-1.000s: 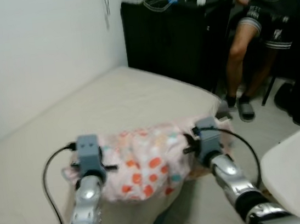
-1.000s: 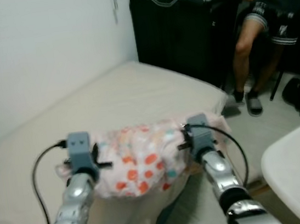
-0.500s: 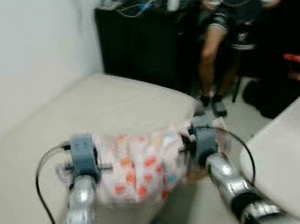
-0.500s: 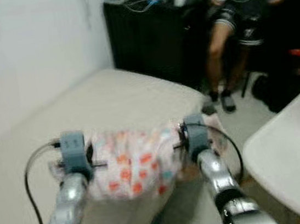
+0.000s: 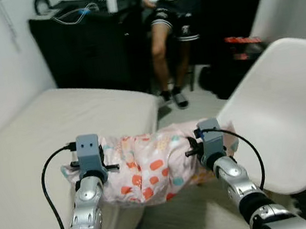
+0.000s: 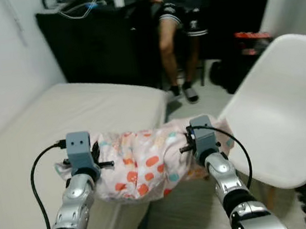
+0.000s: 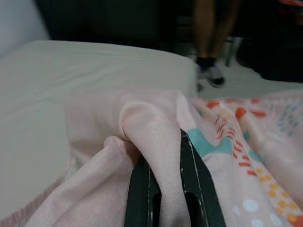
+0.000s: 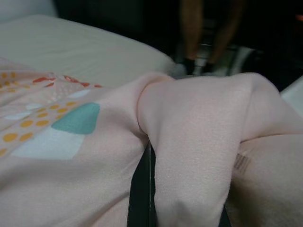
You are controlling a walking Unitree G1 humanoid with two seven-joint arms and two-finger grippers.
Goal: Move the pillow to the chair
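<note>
Pillow (image 5: pixel 151 165), pink w/ orange, teal & white print, hangs between both end effectors, held up in front of the robot above the near edge of the bed (image 5: pixel 43 134) & just left of the chair (image 5: pixel 277 115). Its middle sags a bit; both ends are bunched where they're gripped.

Left end effector (image 7: pixel 163 189) is clamped on a fold of the pillow's left end: in the left wrist view the black fingers (image 7: pixel 142 194) sit narrow w/ pink fabric pinched between them. Right end effector (image 8: pixel 144 189) grips the right end the same way; fabric bulges over its fingers, so little of them can be seen. A printed label (image 8: pixel 242 163) shows on the cloth near that grip.

Chair is white, moulded seat, to the robot's right; the pillow's right corner is close to its front edge, touching or not can't be told.

Bed has a plain beige sheet & runs along the white wall on the left. Beyond it stands a black cabinet (image 5: pixel 85 50) w/ cables on top. A person (image 5: pixel 178 26) in dark shorts & sandals is next to the cabinet, holding controllers.
</note>
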